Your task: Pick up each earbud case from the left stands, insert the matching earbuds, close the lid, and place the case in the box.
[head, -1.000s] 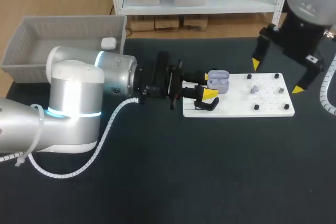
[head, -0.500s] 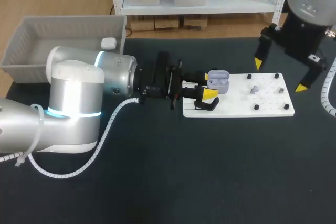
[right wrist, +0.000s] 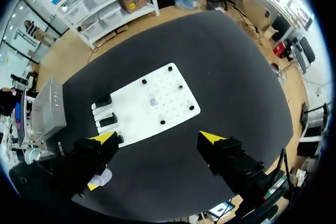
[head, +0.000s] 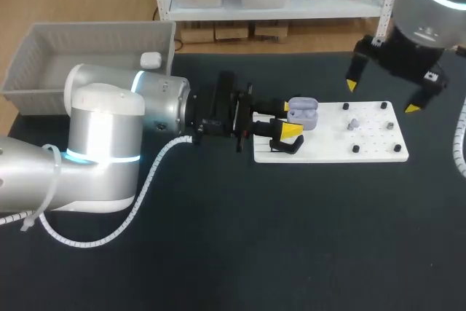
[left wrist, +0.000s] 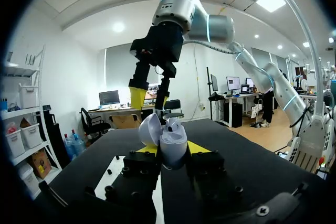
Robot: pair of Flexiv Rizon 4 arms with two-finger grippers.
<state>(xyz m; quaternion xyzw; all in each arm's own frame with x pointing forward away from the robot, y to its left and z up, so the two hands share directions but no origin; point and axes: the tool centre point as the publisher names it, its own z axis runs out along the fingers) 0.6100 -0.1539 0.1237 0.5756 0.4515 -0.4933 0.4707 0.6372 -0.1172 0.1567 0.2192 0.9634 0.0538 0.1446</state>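
A lavender earbud case (head: 303, 113), lid open, is held just above the left end of the white board (head: 378, 149); my left gripper (head: 291, 123) is shut on it. In the left wrist view the case (left wrist: 172, 141) sits upright between the yellow tips of the left gripper (left wrist: 169, 149). A small grey earbud (head: 352, 123) rests on the board's middle. My right gripper (head: 381, 96) hangs open high above the board's right part, holding nothing. From the right wrist the open right gripper (right wrist: 157, 139) looks down on the board (right wrist: 168, 85) and the earbud (right wrist: 153, 101).
A grey box (head: 29, 71) stands at the back left with a white case (head: 150, 60) in its right corner. Black stands (head: 287, 146) sit at the board's left end, and small black pegs (head: 355, 148) dot its surface.
My right gripper has drifted toward the table's far side. The left arm and the case it holds have stayed still.
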